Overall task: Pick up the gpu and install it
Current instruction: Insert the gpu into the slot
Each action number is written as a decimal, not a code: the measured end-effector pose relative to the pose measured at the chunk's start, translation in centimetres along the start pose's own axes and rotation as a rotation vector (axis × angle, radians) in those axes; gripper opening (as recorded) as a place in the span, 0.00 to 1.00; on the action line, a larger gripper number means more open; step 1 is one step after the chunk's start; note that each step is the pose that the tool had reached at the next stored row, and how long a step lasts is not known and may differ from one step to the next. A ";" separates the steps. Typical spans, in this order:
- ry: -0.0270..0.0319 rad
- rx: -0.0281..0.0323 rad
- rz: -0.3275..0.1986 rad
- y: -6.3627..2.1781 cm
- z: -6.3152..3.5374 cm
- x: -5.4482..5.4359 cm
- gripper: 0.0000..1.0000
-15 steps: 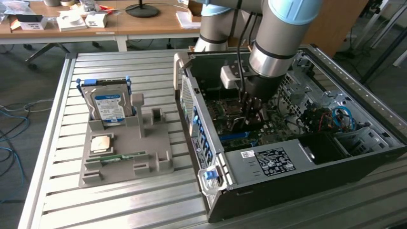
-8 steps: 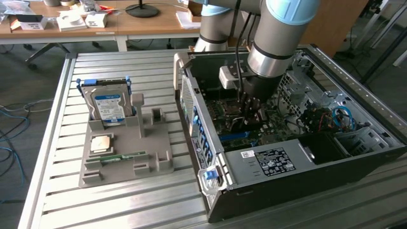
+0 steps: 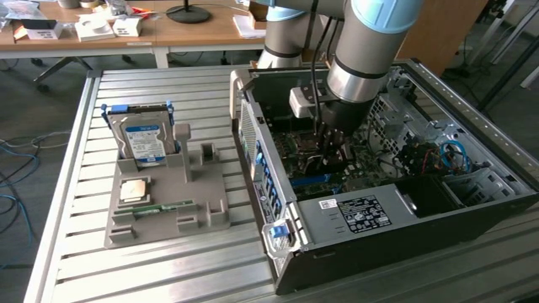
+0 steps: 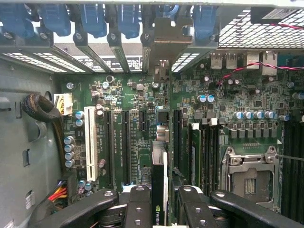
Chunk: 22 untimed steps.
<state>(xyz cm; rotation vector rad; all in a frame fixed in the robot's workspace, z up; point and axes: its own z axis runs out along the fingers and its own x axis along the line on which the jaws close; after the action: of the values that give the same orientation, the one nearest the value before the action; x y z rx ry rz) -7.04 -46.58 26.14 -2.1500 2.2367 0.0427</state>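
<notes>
Inside the open computer case (image 3: 379,246), the gripper (image 4: 159,202) is clamping the gpu (image 4: 158,171) between half-closed fingers. The thin dark card is standing edge-on over the motherboard (image 4: 118,95) slots, its silvery bracket lying toward the rear openings.

— Where is the case (image 3: 404,252) placed?
— On the bench (image 3: 168,278), at the exterior view's right, with the tray (image 3: 160,221) at that view's left.
— And the gpu (image 4: 159,166)?
— Held in the pincer (image 4: 161,199), inside the case, over the motherboard (image 4: 142,95).
</notes>
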 end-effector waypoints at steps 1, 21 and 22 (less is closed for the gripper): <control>-0.0001 0.0000 0.000 0.00 0.01 0.0 0.26; -0.0001 0.0006 0.000 0.21 0.04 -0.1 0.26; -0.0001 0.0006 0.000 0.21 0.03 -0.1 0.26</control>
<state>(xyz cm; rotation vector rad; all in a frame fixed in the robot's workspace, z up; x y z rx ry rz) -7.25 -46.51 26.10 -2.1496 2.2364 0.0422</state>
